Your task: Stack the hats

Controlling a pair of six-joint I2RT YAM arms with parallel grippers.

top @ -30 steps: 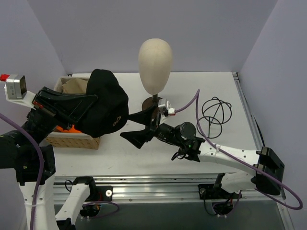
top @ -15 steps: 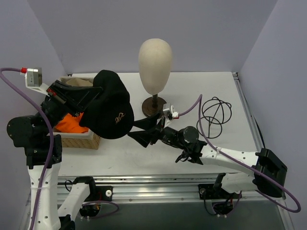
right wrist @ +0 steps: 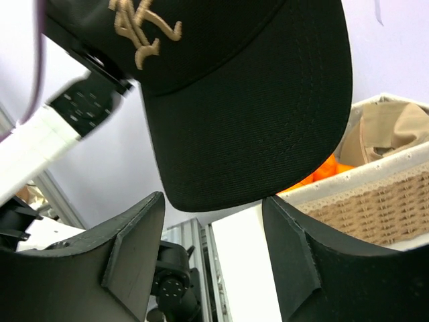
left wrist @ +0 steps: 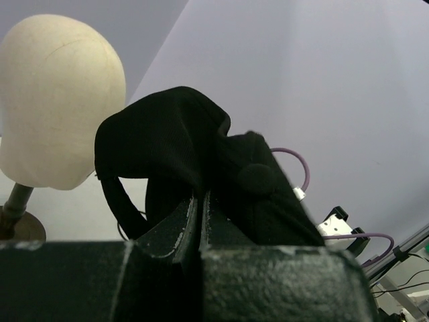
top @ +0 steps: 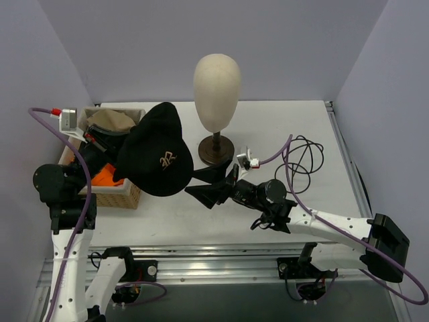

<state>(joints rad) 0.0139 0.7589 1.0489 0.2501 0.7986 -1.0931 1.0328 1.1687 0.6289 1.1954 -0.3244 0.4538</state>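
Black cap: held aloft at left-centre, between the wicker basket and the head form. Its fabric is pinched in the left tool, jaws nearly closed. Right tool: partly open, set just right of the brim, nothing gripped. Tan cap and orange hat: lodged in the basket.
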